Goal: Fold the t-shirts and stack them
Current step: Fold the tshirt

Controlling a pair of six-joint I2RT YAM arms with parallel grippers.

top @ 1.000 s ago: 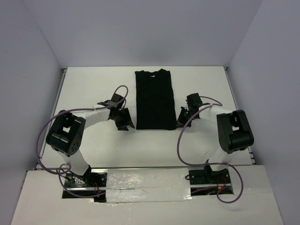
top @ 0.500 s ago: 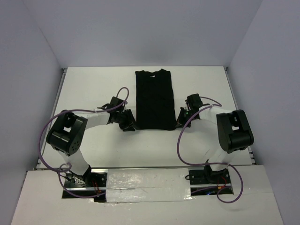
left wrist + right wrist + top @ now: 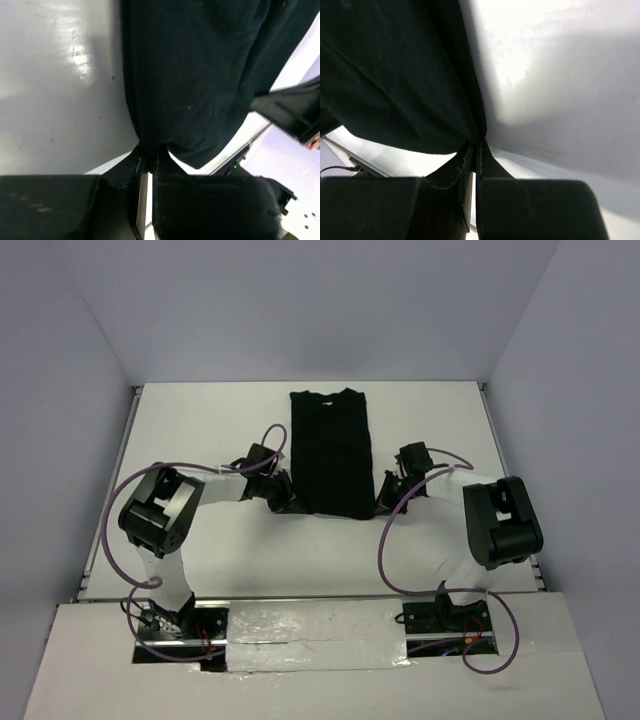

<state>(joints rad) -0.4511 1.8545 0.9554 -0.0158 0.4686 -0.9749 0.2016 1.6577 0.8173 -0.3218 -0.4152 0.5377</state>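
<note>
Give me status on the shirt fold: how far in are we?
Done: the shirt lies on the table as a narrow strip, with no sleeves sticking out and the collar at the far end. In hand: the left gripper and right gripper each pinch a near hem corner, jaws shut on cloth. Left: probably folding the near end toward the collar. No stack is visible.

The t-shirt [image 3: 330, 452] lies between the left gripper [image 3: 289, 505] and the right gripper [image 3: 381, 505].
In the top view it lies on the table [image 3: 200, 420] at the centre of the frame, running from the upper middle downward. The left gripper touches its lower-left corner and the right gripper its lower-right corner. The arm bases [image 3: 165, 620] sit at the bottom of the frame, either side of centre.
</note>
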